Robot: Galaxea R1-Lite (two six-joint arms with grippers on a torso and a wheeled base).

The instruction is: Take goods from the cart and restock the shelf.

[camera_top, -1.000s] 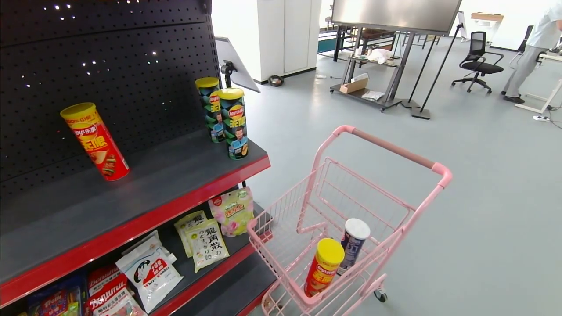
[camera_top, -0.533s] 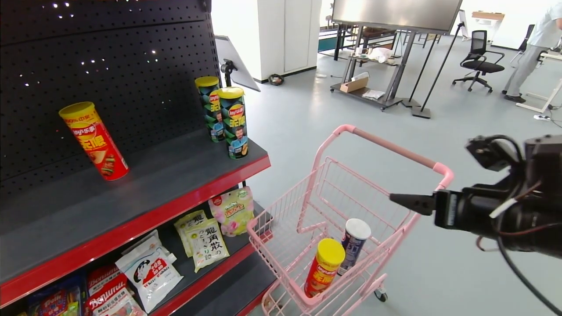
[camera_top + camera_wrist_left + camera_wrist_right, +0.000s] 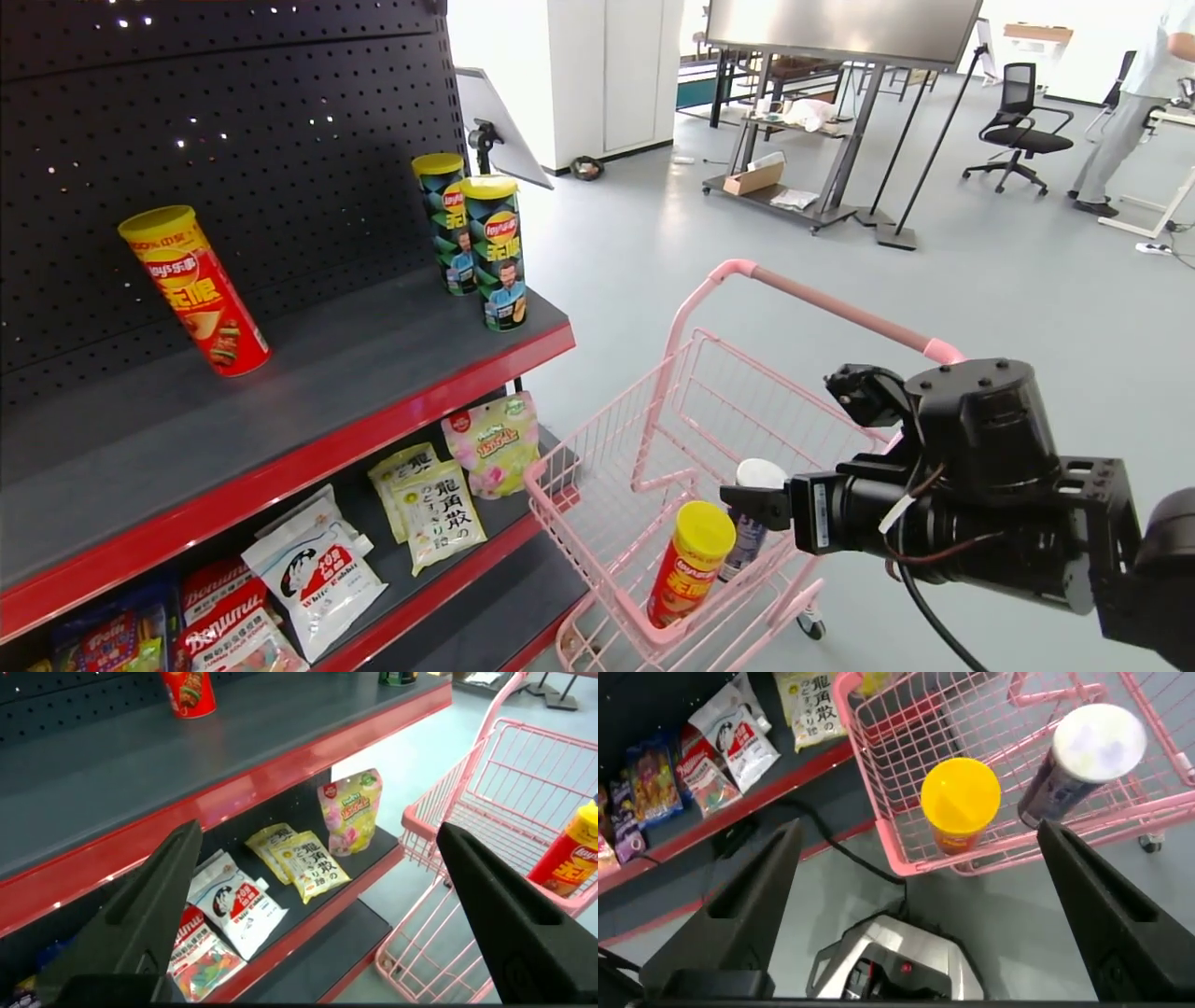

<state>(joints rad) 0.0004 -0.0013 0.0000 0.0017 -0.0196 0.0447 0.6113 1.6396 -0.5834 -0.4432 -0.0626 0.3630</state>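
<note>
The pink cart (image 3: 775,291) stands right of the shelf (image 3: 308,392) and holds two upright cans. One is red with a yellow lid (image 3: 689,565) (image 3: 960,803), the other dark blue with a white lid (image 3: 750,537) (image 3: 1083,761). My right gripper (image 3: 752,504) (image 3: 920,905) hangs open just above the cans, over the cart's near rim (image 3: 868,784). My left gripper (image 3: 313,915) is open and empty in front of the shelf's red edge. On the upper shelf board a red can (image 3: 194,291) (image 3: 190,693) leans, and two green cans (image 3: 499,252) stand at the right end.
Snack bags (image 3: 439,509) (image 3: 308,859) lie on the lower shelf, close to the cart's left corner. A black pegboard (image 3: 233,140) backs the shelf. Bare grey floor (image 3: 1027,308) spreads right of the cart, with a screen stand (image 3: 822,112) far behind.
My right arm has come in from the right and moved left and down, until its gripper hangs over the cans in the cart. The head view has shifted slightly.
</note>
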